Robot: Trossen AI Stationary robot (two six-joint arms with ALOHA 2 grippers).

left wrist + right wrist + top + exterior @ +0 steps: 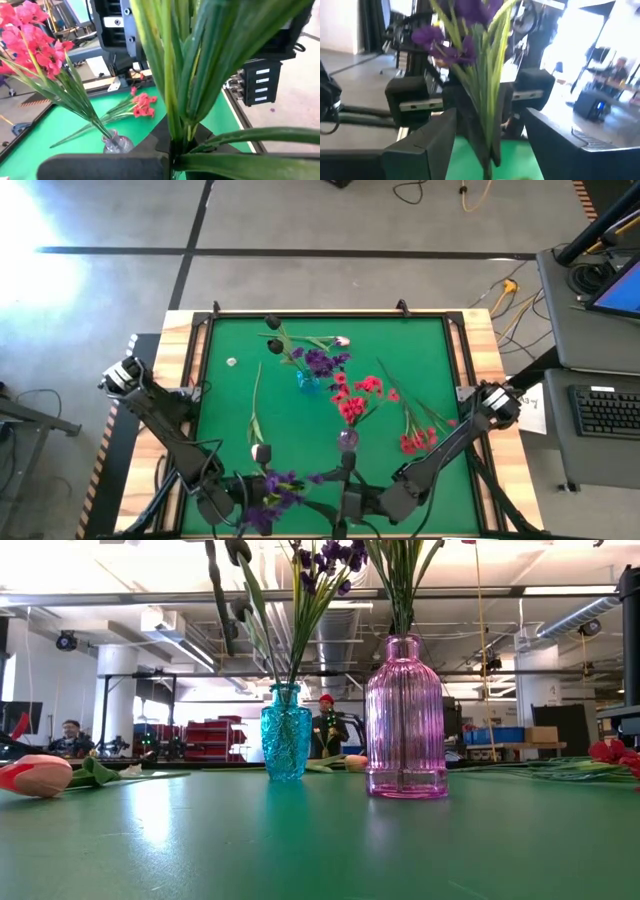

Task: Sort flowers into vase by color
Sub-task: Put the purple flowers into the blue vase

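My left gripper is at the table's near edge, shut on a purple flower with long green leaves. My right gripper faces it from the right, open, its fingers on either side of the same stem without touching it. A blue vase holds purple flowers. A pink vase holds red flowers. Loose red flowers lie on the cloth at the right. White-pink tulips lie flat on the cloth too. My left gripper pinches the purple flower's green stem and leaf bases between its two fingers. The fingers come nearly level from the table's left and lie across the stem. The flower is lifted clear of the table.
The two vases stand close together at mid table. A small white bit lies far left on the cloth. The raised black rim frames the green cloth. People show in the room beyond the table's far edge.
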